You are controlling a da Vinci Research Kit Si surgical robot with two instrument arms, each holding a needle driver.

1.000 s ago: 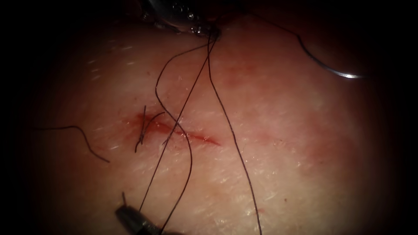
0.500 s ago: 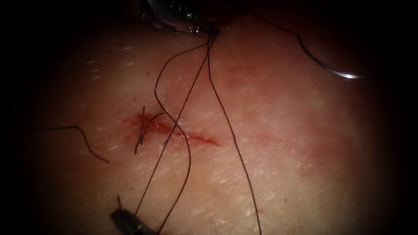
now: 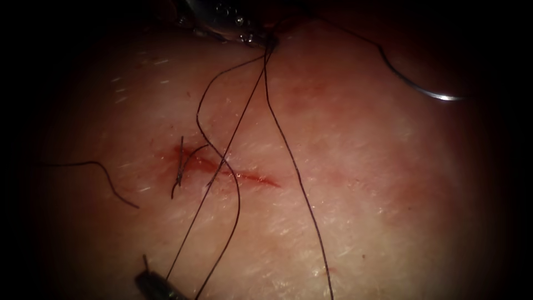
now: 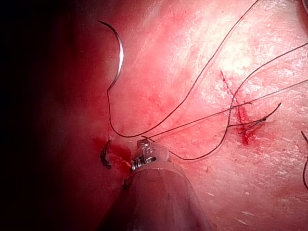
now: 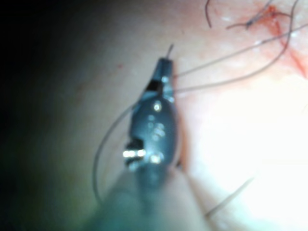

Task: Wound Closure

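Note:
The tissue bears a short red cut. At the far edge, my left tool is shut on the thread, where several strands meet; the left wrist view shows the same strands meeting at its jaws. At the near edge, left of the cut, my right tool is shut on the thread, and a short tail sticks out past its tip. Two strands run from it up across the cut. The curved needle lies free on the tissue at the far right, held by neither tool, and is also visible in the left wrist view.
A knotted stitch with short cut ends sits at the left end of the cut, with red fluid around it. A loose piece of thread lies on the tissue further left. One long strand trails toward the near edge.
My right tool has slid down and left toward the near edge, taking its thread end with it. The strands over the cut run a little straighter. The left tool and needle have stayed put.

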